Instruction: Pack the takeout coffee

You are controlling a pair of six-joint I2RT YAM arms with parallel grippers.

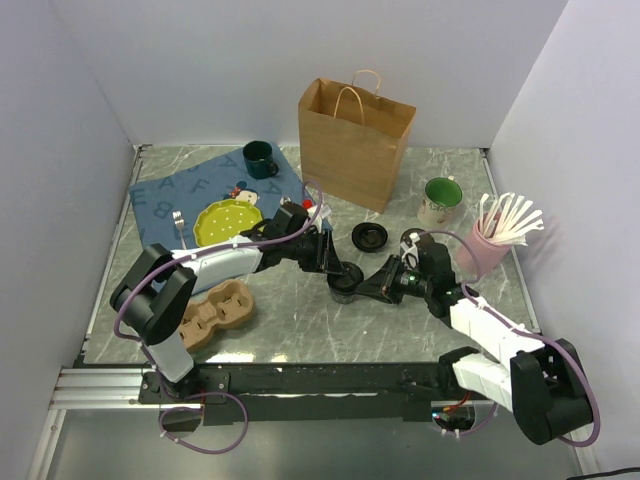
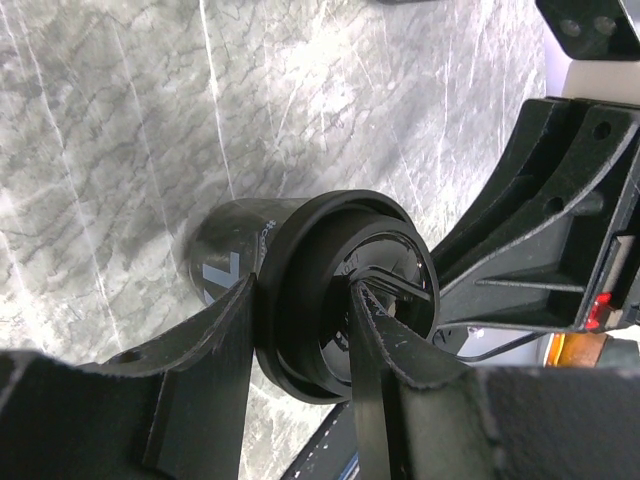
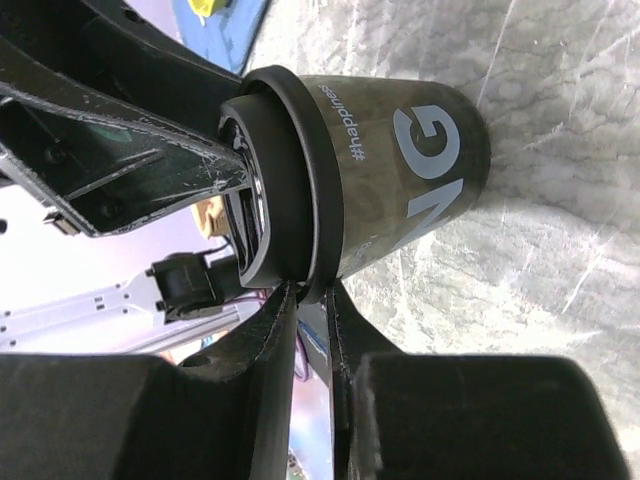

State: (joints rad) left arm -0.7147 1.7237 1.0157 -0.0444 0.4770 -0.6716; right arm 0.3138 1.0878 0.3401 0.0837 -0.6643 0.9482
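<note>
1. Centrally on the marble table [image 1: 300,340], the takeout coffee [image 1: 343,292] is stood upright, its lid [image 3: 290,170] fitted.
2. The lid's rim is gripped by the left gripper [image 2: 303,295], fingers partway apart: one is pressed outside the rim, the other on the lid's top.
3. The rim's other edge is pinched by the right gripper [image 3: 310,295], its jaws nearly together.
4. Bare marble is seen toward the near edge.
5. A loose black lid [image 1: 370,235] is set just behind, and the brown paper bag [image 1: 355,140] stands well behind by the wall, mouth open.
</note>
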